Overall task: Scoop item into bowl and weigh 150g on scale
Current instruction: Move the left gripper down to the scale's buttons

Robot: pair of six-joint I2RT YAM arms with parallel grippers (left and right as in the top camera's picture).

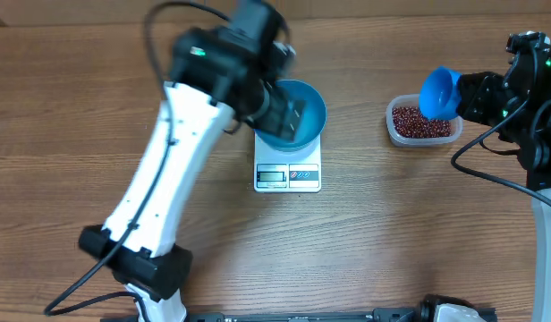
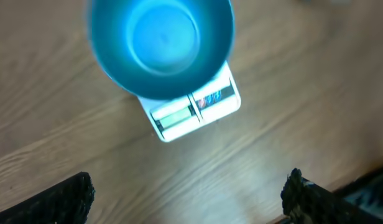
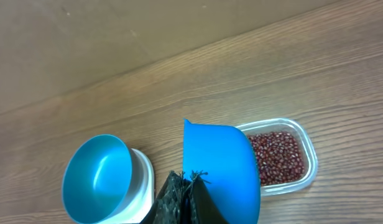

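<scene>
1. While the left arm is crossing the upper left of the overhead view, it is covering the left part of the bowl (image 1: 309, 109). Its end effector (image 2: 185, 202) is showing only as two dark fingertips at the bottom corners of the left wrist view, spread wide and gripping nothing.
2. The right end effector (image 3: 186, 198) is being cut off by the bottom edge of the right wrist view. Its fingers are pressing together, pinching the blue scoop (image 3: 219, 165), whose handle is hidden.
3. The bowl is sitting on the scale (image 1: 287, 175) at the centre of the overhead frame, hiding the scale's back part.
4. The scale's display strip is facing the bottom edge of the overhead frame.
5. The beans (image 1: 423, 122) are lying in the clear tub (image 1: 391, 125) at the right of that frame, well apart from the bowl on the wooden tabletop (image 1: 392, 241). The tub's long axis is running left to right.
6. The scoop is hanging over the tub, its wide end pointing toward the left of the frame.
7. The scale's display and printed labels are coming out too blurred to read.
</scene>
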